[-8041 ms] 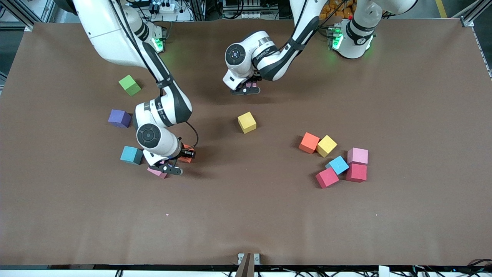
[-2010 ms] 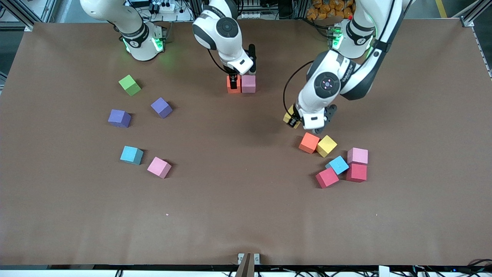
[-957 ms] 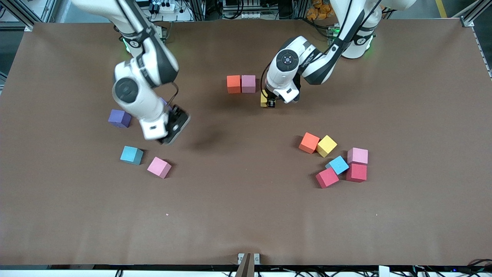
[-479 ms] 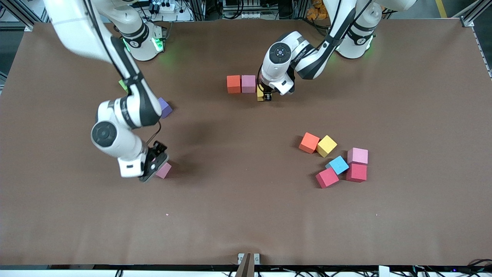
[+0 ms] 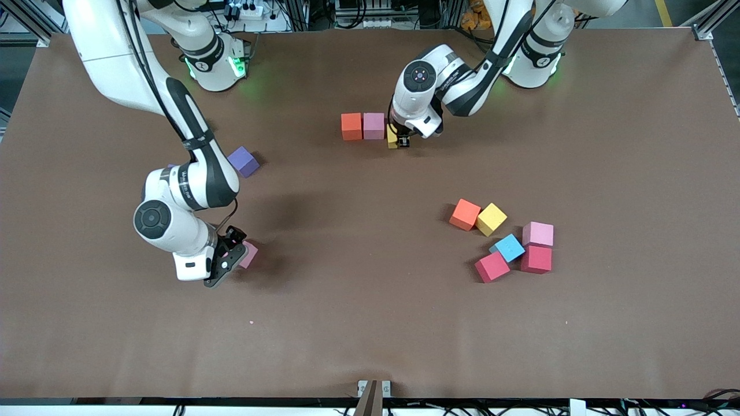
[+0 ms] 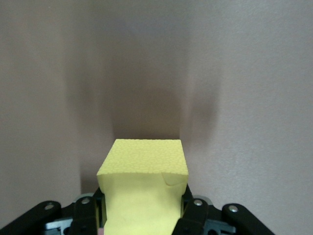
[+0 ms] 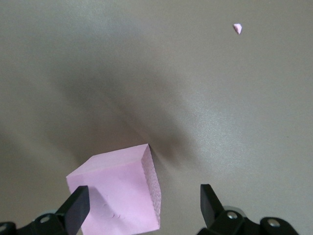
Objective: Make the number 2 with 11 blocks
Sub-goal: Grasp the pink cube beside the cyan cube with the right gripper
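An orange cube (image 5: 351, 126) and a pink cube (image 5: 374, 125) stand side by side as a short row near the robots. My left gripper (image 5: 400, 140) is shut on a yellow cube (image 5: 392, 137), low and right beside the pink cube; in the left wrist view the yellow cube (image 6: 144, 186) fills the jaws of the left gripper (image 6: 142, 218). My right gripper (image 5: 231, 253) is open, above a loose pink cube (image 5: 250, 255). In the right wrist view that pink cube (image 7: 117, 196) lies between the spread fingers (image 7: 76, 211), close to one of them.
A purple cube (image 5: 243, 161) lies near the right arm. Toward the left arm's end lie an orange cube (image 5: 465, 214), yellow cube (image 5: 491, 219), light blue cube (image 5: 508, 247), pink cube (image 5: 537, 234) and two crimson cubes (image 5: 492, 266). A pink crumb (image 7: 237, 28) lies on the table.
The right gripper swung over the loose pink cube, now hiding the light blue, second purple and green cubes. The left gripper brought the yellow cube up beside the row's pink cube.
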Action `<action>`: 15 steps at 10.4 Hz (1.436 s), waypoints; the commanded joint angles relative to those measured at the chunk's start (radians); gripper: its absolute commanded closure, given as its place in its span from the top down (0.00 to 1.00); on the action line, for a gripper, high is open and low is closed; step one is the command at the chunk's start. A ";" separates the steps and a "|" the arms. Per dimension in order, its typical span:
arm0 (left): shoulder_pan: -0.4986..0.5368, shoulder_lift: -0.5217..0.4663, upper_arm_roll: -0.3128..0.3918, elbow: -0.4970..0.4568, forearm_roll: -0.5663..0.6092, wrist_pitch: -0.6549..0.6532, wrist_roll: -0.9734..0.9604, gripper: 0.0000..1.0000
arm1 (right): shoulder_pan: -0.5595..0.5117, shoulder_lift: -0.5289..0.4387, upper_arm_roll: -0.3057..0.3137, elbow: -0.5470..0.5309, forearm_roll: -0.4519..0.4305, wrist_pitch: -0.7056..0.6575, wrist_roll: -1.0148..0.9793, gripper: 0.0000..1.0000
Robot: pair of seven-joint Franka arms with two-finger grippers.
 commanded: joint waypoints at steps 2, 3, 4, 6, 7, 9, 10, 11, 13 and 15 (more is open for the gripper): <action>-0.032 -0.025 0.002 -0.053 -0.018 0.076 -0.016 0.00 | -0.014 0.018 0.017 0.026 -0.004 -0.011 -0.015 1.00; -0.034 -0.025 0.000 -0.055 -0.016 0.083 -0.016 0.00 | -0.008 0.018 0.019 0.024 0.002 -0.012 -0.012 1.00; -0.034 -0.026 0.000 -0.059 -0.015 0.086 -0.016 0.00 | -0.007 0.018 0.019 0.024 0.010 -0.015 -0.012 1.00; -0.037 -0.029 0.000 -0.076 -0.012 0.099 -0.016 0.00 | -0.005 0.016 0.020 0.026 0.018 -0.015 -0.013 1.00; -0.044 -0.031 -0.001 -0.085 -0.010 0.106 -0.016 0.00 | -0.004 0.018 0.020 0.023 0.018 -0.015 -0.015 1.00; -0.049 -0.032 -0.001 -0.099 -0.010 0.124 -0.015 0.00 | 0.004 0.028 0.020 0.018 0.018 -0.014 -0.018 1.00; -0.060 -0.034 -0.001 -0.102 -0.007 0.127 -0.015 0.00 | 0.007 0.039 0.020 0.017 0.018 -0.012 -0.018 1.00; -0.067 -0.034 -0.001 -0.104 -0.007 0.129 -0.015 0.00 | 0.007 0.039 0.020 0.007 0.018 -0.011 -0.018 1.00; -0.069 -0.039 -0.001 -0.111 -0.007 0.132 -0.015 0.00 | 0.007 0.039 0.022 0.003 0.019 -0.012 -0.014 1.00; -0.069 -0.039 -0.001 -0.115 -0.007 0.150 -0.013 0.00 | 0.004 0.022 0.031 0.010 0.019 -0.018 -0.012 1.00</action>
